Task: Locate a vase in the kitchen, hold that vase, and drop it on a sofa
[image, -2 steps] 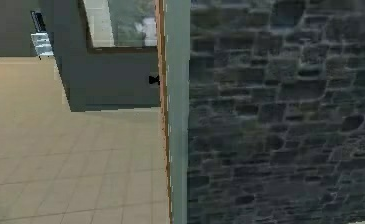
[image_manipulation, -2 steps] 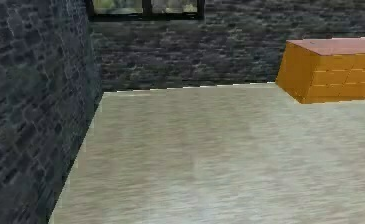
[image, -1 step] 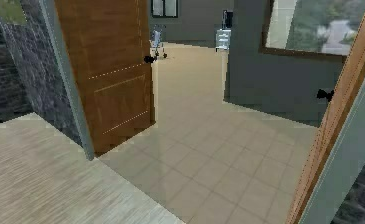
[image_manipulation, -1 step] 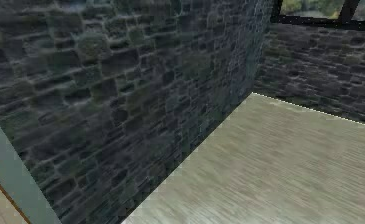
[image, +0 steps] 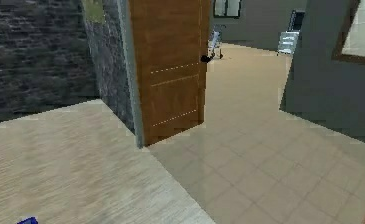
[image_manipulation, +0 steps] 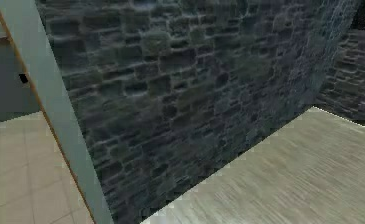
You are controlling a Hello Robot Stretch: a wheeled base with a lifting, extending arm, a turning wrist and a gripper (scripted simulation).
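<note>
Door [image: 170, 70] top cropped, far object [image: 288, 41] unclear

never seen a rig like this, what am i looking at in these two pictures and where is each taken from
These are simulator renders from a wheeled robot with one lifting arm. The forward view looks ahead and slightly down: an open brown wooden door beside a dark grey stone-block wall, pale wood-plank floor on that view's left, beige tiled floor past the door. The arm side view looks out sideways from the robot's body: more of the stone wall close up, a grey door post, both floors below.
</note>
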